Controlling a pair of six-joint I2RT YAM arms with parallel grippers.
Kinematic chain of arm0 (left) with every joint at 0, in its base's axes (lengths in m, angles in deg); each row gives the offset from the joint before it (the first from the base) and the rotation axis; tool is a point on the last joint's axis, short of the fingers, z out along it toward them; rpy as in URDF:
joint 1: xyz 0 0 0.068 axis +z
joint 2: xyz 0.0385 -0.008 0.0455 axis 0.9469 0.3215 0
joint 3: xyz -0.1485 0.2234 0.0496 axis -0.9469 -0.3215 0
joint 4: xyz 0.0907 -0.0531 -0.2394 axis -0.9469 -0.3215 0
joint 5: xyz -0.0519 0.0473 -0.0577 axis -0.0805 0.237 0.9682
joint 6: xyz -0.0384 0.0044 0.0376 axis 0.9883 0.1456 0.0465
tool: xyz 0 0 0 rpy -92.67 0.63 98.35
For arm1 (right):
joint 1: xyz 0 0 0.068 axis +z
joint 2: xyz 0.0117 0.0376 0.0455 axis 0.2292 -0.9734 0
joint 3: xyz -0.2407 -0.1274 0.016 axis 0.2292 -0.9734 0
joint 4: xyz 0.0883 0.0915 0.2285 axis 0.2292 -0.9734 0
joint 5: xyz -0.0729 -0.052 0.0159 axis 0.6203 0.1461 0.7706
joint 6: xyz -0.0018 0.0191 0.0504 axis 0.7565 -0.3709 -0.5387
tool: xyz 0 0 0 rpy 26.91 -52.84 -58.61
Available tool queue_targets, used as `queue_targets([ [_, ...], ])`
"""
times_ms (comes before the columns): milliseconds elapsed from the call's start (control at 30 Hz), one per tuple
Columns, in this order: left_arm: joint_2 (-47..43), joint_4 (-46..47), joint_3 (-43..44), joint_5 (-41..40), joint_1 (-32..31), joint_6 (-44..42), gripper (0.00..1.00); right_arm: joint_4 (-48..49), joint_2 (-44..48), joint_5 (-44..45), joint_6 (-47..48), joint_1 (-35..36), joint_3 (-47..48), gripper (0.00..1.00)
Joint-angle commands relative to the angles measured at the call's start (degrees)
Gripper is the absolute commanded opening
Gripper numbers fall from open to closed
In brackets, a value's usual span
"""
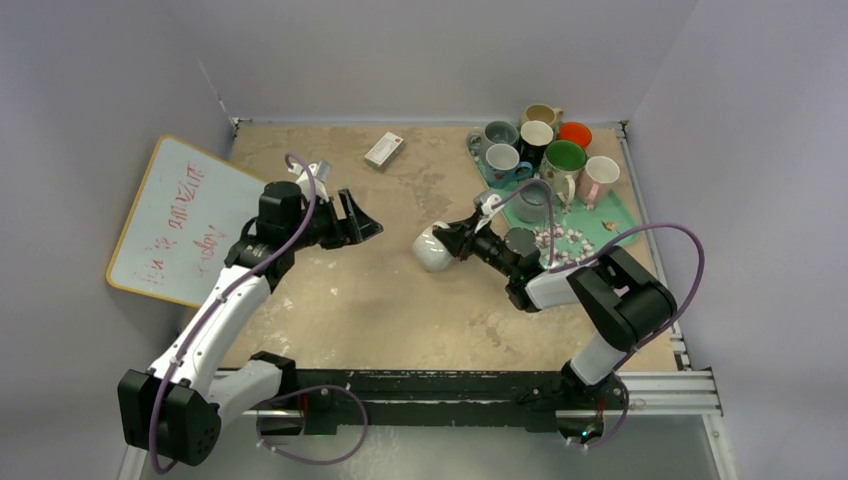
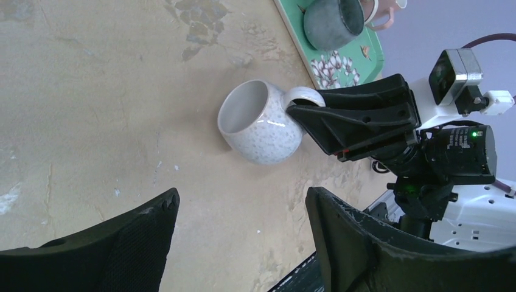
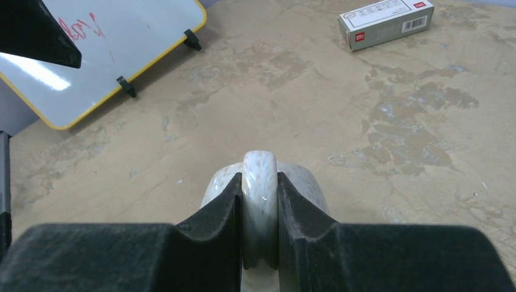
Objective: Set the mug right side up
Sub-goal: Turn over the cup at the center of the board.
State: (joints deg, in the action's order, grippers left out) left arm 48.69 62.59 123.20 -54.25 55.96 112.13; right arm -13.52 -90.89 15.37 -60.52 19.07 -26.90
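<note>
Right gripper (image 1: 460, 239) clamps mug (image 2: 258, 131) by handle (image 3: 260, 176) mid-table; left gripper (image 2: 241, 199) spread, apart.

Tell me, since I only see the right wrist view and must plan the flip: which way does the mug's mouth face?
Observer: The white mug is held sideways in the air, mouth facing the left arm.
Operator: Where is the left claw?
Observer: The left claw is open, apart from the mug, aimed at it.
Operator: Anything behind my arm?
Observer: A green tray holding upright mugs, just beyond the right arm.
</note>
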Motion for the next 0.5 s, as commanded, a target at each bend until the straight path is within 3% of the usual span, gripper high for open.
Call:
queue_targets([
  [0,-0.02,-1.14,2.25,-1.46,0.17,-1.18,0.75,6.42,1.91,3.91,4.28,1.69,2.24,0.00],
  [200,0.92,-1.22,2.65,-0.52,0.17,-1.03,0.74,-3.38,6.23,8.12,7.32,3.51,-0.06,0.01],
  [467,1.99,-1.68,2.86,1.19,0.18,-1.21,0.72,-10.67,11.99,10.90,7.04,3.81,-4.94,0.10],
])
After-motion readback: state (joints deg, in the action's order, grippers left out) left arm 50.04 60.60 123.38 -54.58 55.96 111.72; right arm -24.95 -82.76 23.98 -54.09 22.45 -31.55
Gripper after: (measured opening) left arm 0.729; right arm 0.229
